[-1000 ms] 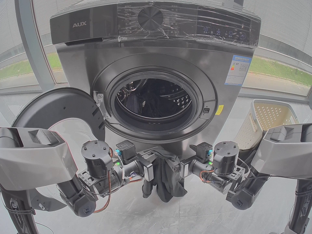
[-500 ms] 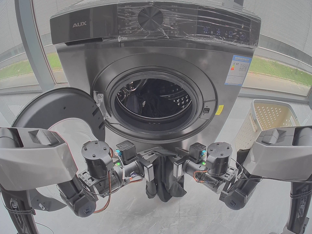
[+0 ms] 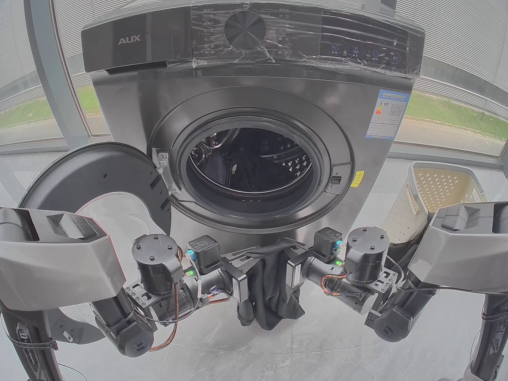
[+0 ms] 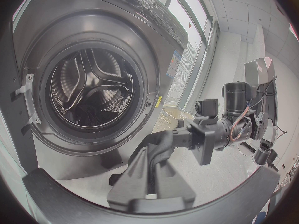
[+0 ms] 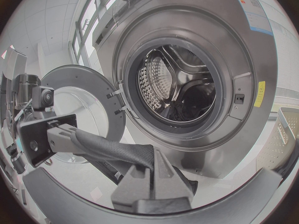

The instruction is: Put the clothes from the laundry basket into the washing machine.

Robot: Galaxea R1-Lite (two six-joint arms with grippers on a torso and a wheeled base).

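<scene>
A black garment (image 3: 272, 292) hangs between my two grippers, low in front of the washing machine (image 3: 254, 107). My left gripper (image 3: 253, 263) is shut on its left end and my right gripper (image 3: 283, 263) is shut on its right end. The cloth is pinched in the left gripper (image 4: 151, 159) and in the right gripper (image 5: 152, 165), with a taut strip running between them. The machine's door (image 3: 95, 186) stands swung wide to the left. Dark clothes lie at the bottom of the drum (image 3: 251, 162). The cream laundry basket (image 3: 439, 191) stands on the floor to the machine's right.
The open door (image 5: 84, 109) takes up the space left of the drum opening (image 5: 177, 84). Pale tiled floor (image 3: 296, 345) lies below the hanging garment. Windows run behind the machine.
My right gripper came in toward the left one, then shut on the cloth, pulling the garment's top edge taut. The garment hangs at about the same height as before.
</scene>
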